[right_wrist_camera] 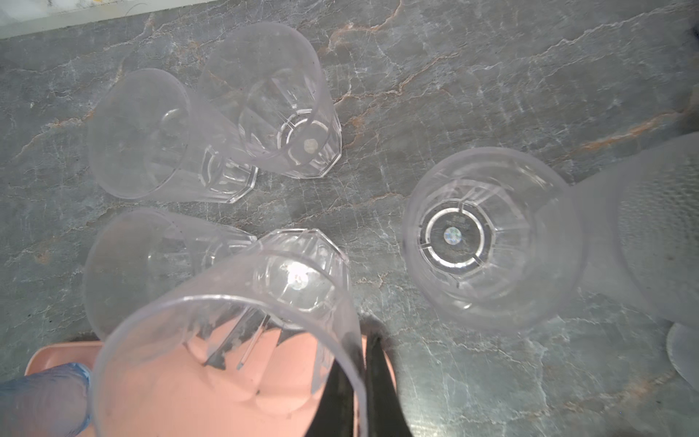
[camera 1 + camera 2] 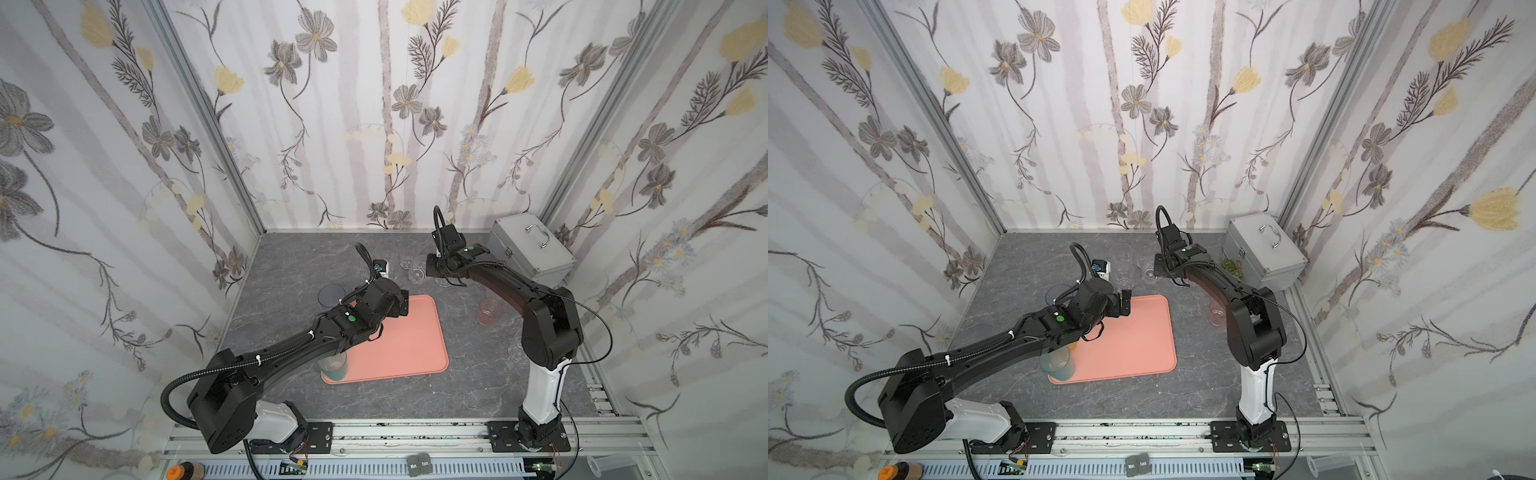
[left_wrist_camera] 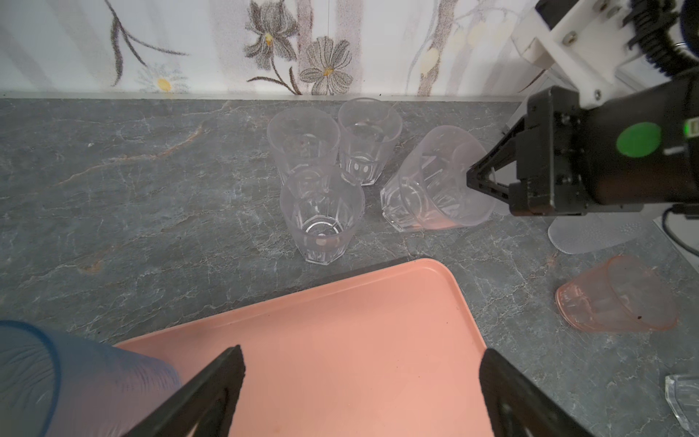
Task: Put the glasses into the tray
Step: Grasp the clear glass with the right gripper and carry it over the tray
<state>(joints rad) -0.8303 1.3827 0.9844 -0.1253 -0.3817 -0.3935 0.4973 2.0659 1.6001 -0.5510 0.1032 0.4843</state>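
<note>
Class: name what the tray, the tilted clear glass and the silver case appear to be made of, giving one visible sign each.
The tray: probably plastic, matte salmon-pink, moulded rounded corners.
The tilted clear glass: see-through, faceted base; glass or clear plastic, cannot tell.
The silver case: likely metal, brushed sheen, shiny handle.

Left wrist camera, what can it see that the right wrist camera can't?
Only the left wrist view shows the orange-pink glass and the open left gripper. Only the right wrist view looks down into a lone clear glass. Both show the tray, the blue glass, and the tilted clear glass pinched by the right gripper.
</note>
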